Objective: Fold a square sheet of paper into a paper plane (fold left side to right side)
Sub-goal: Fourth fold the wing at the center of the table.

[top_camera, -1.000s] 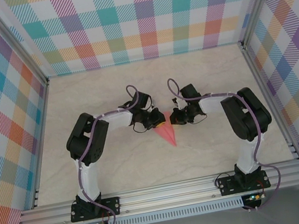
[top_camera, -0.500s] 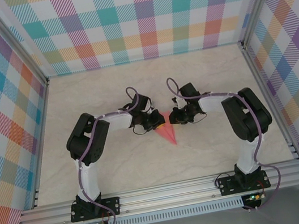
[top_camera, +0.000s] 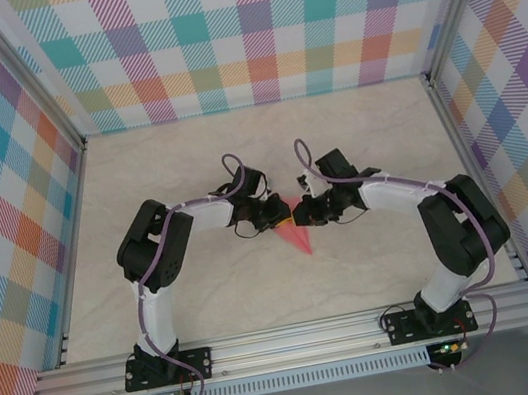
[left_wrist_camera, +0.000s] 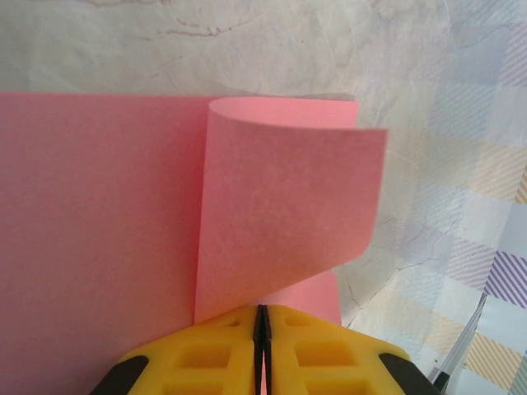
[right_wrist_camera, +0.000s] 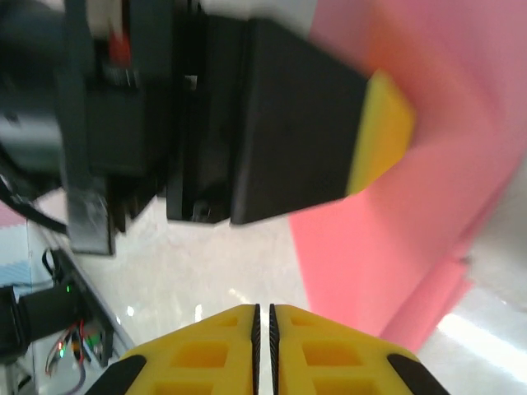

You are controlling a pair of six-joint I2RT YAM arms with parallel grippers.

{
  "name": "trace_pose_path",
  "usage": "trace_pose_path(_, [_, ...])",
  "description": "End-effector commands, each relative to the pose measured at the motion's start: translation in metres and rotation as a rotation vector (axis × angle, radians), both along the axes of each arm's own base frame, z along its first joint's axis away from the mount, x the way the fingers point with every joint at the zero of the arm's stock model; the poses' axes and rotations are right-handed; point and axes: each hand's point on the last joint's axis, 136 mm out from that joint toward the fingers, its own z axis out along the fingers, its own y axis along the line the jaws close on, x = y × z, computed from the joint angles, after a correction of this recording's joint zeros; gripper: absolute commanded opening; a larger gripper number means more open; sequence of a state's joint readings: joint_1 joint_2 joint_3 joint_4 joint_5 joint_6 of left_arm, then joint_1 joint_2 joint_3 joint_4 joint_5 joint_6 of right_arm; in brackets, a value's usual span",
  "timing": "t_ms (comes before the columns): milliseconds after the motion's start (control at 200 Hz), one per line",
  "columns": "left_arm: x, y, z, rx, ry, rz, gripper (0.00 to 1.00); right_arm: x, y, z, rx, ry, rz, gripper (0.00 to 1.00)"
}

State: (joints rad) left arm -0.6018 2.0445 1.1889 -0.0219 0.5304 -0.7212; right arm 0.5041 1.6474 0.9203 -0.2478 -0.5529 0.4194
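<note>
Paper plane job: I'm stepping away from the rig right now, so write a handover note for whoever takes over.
Left hand: shut, pressing down on the pink paper by a curled flap.
Right hand: shut, empty, close beside the left hand.
Paper: middle of the table, between the hands.
Done: already folded to a narrow point.
Left: lay flap flat, crease, finish the plane.

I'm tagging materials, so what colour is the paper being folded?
The paper is plain pink-red, clearest in the left wrist view.

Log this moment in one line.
left gripper: jaws shut, pressing on pink paper, flap curled over | right gripper: jaws shut, empty, beside pink paper
</note>
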Motion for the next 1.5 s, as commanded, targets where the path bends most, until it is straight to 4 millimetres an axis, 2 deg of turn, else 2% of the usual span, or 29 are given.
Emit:
trace_pose_path(0, [-0.023,0.013,-0.029,0.097,0.081,0.002,0.12,-0.012,0.011,-0.007,0.041,0.066,0.030,0.13])
trace_pose_path(150, [-0.022,0.013,-0.028,0.097,0.078,0.002,0.11,-0.016,0.012,-0.021,0.005,0.107,0.047,0.13])
trace_pose_path(325, [-0.022,0.013,-0.028,0.100,0.079,0.002,0.11,-0.019,0.002,-0.042,-0.074,0.142,0.037,0.13])
trace_pose_path(590, [-0.021,0.013,-0.027,0.102,0.078,0.001,0.11,-0.026,-0.010,-0.058,-0.156,0.158,0.032,0.13])
trace_pose_path(1055, [-0.020,0.012,-0.026,0.105,0.075,-0.001,0.11,-0.034,-0.017,-0.070,-0.224,0.173,0.041,0.13])
trace_pose_path(1275, [-0.019,0.011,-0.025,0.103,0.072,-0.002,0.11,-0.041,-0.013,-0.071,-0.227,0.180,0.063,0.13])
trace_pose_path(1495, [-0.019,0.013,-0.027,0.109,0.075,-0.002,0.10,-0.051,-0.024,-0.080,-0.271,0.203,0.058,0.12])
